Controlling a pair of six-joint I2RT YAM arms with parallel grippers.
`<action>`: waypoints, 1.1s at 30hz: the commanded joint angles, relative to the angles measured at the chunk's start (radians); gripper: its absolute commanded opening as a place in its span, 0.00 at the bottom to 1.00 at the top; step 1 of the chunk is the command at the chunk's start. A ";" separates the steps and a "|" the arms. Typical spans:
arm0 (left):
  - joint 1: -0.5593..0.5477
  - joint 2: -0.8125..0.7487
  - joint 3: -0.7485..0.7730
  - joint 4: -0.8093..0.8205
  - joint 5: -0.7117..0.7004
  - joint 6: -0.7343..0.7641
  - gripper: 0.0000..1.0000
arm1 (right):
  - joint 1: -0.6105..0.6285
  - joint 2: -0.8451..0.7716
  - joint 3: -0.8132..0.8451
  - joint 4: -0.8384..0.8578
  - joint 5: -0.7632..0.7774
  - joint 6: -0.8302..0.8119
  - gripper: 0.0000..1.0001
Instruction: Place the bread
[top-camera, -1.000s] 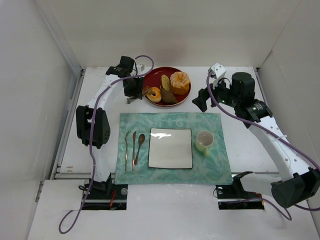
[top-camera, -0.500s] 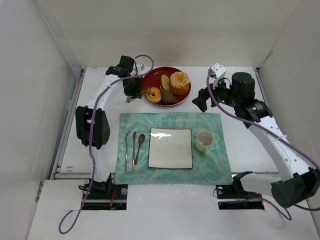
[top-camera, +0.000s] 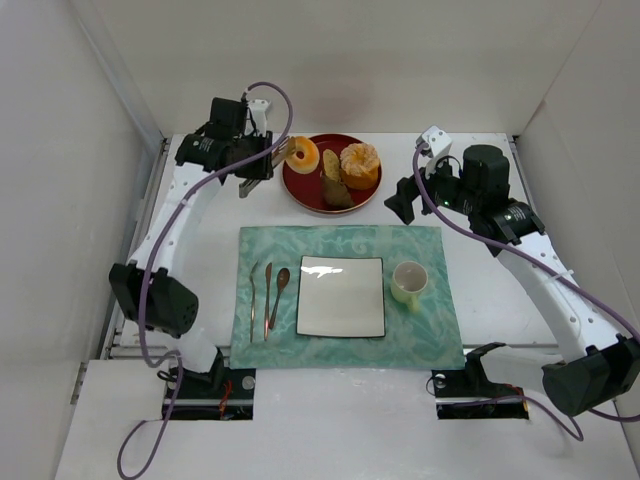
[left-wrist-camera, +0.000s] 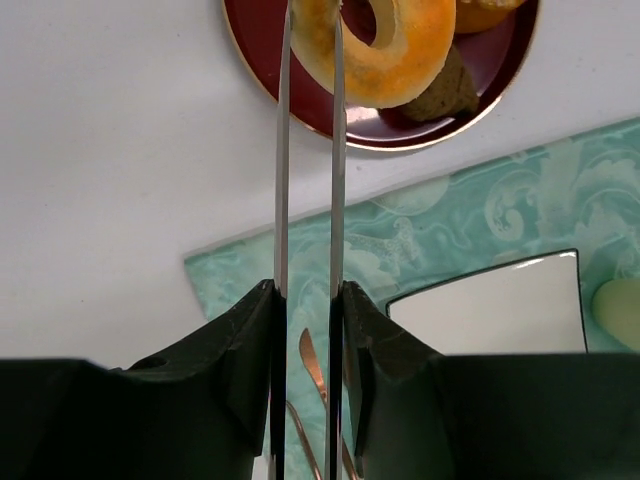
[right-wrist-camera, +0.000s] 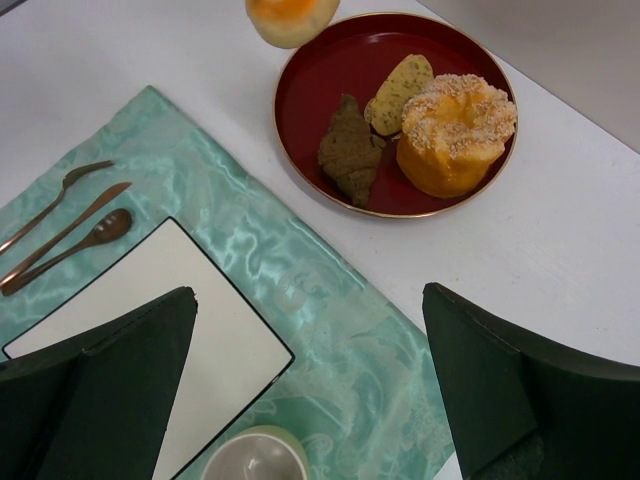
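Bread (top-camera: 302, 154): at the red plate's (top-camera: 312, 192) 10 o'clock rim, in the left gripper's (top-camera: 285, 156) fingertips.
Red plate: 12 o'clock on the table, just beyond the green mat (top-camera: 425, 325).
Sugar-topped pastry (top-camera: 360, 165): on the plate's 2 o'clock side.
Brown slices (top-camera: 336, 193): plate's centre to 6 o'clock.
Right gripper (top-camera: 400, 200): 3 o'clock of the red plate, apart from it.
White square plate (top-camera: 340, 296): mat's centre.
Cup (top-camera: 408, 282): 3 o'clock of the square plate.
Cutlery (top-camera: 267, 298): 9 o'clock of it.

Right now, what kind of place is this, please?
Most likely a robot test cell staged as a dining table. Plain white walls box in the table, a left arm and a right arm reach over it, and a mat holds a plate, cutlery and a cup.
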 joint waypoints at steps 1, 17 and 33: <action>-0.047 -0.121 -0.074 0.008 -0.018 -0.023 0.11 | 0.003 -0.029 -0.006 0.049 0.012 0.001 1.00; -0.468 -0.573 -0.582 0.028 -0.054 -0.253 0.10 | 0.003 -0.029 -0.006 0.067 0.053 0.001 1.00; -0.653 -0.482 -0.700 0.047 -0.133 -0.359 0.10 | 0.003 -0.029 -0.015 0.076 0.072 0.001 1.00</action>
